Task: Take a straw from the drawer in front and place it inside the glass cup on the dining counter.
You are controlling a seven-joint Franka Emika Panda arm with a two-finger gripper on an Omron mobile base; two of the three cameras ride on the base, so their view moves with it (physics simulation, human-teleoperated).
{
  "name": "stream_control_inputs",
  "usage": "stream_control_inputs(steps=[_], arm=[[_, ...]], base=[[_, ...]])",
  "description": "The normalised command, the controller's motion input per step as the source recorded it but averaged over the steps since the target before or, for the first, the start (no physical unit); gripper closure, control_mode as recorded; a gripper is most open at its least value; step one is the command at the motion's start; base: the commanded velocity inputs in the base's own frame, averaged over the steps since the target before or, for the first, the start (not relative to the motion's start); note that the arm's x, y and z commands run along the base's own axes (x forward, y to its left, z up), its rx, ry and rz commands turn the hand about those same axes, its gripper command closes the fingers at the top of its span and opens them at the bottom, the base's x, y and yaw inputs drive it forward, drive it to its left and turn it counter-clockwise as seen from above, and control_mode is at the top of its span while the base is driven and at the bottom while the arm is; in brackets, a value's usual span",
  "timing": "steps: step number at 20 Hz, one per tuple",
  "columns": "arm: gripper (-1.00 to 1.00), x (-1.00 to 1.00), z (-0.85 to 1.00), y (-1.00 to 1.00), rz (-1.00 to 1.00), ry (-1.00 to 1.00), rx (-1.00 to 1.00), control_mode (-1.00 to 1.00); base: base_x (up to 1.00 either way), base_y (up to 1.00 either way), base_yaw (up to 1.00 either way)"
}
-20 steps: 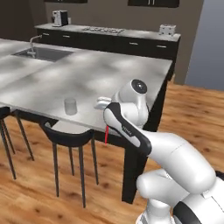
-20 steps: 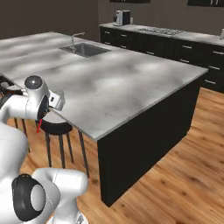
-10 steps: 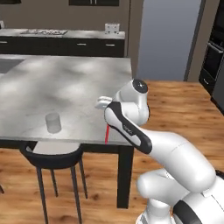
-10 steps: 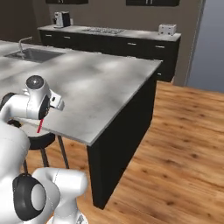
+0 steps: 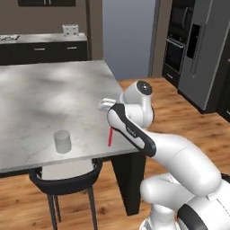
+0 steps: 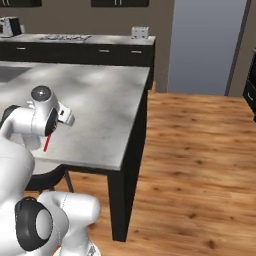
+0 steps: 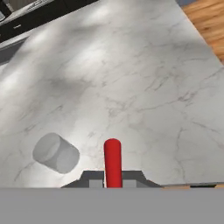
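My gripper (image 5: pixel 111 127) is shut on the red straw (image 5: pixel 110 137), which hangs down from the jaws over the near edge of the dining counter (image 5: pixel 54 94). The glass cup (image 5: pixel 62 141) stands upright on the marble, to the left of the gripper and apart from it. In the hand view the straw (image 7: pixel 113 161) rises between the gripper's (image 7: pixel 113 178) tips, with the cup (image 7: pixel 56 153) to its left. From the right base view the straw (image 6: pixel 46 144) shows under the hand (image 6: pixel 50 131). The drawer is out of view.
A black stool (image 5: pixel 67 179) is tucked under the counter's near edge, below the cup. Dark cabinets with a toaster (image 5: pixel 69 30) line the back wall. Tall oven and fridge units (image 5: pixel 197 54) stand at the right. Wooden floor (image 6: pixel 200 150) lies open to the counter's right.
The base has driven and turned, so the whole scene shifted: the sink end of the counter slid out of view and the oven and fridge came in. The gripper stays shut on the straw.
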Motion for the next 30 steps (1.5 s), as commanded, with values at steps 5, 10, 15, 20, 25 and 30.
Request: stream_control_inputs(steps=[5,10,15,20,25,30], arm=[[1.0,0.0,0.0,0.0,0.0,0.0,0.0,1.0],[1.0,0.0,0.0,0.0,0.0,0.0,0.0,1.0],[1.0,0.0,0.02,0.07,0.0,-0.02,-0.01,-1.0],[1.0,0.1,0.18,0.03,0.04,-0.14,0.0,-1.0],[1.0,0.12,0.19,0.0,0.1,-0.14,-0.01,-1.0],[1.0,0.57,-0.05,0.12,0.24,-0.06,0.0,-1.0]], base=[[-0.15,0.77,-0.42],[-0.06,0.74,-0.24],[-0.01,0.5,-0.02],[0.0,0.0,0.0],[0.0,0.0,0.0],[0.0,0.0,0.0]])
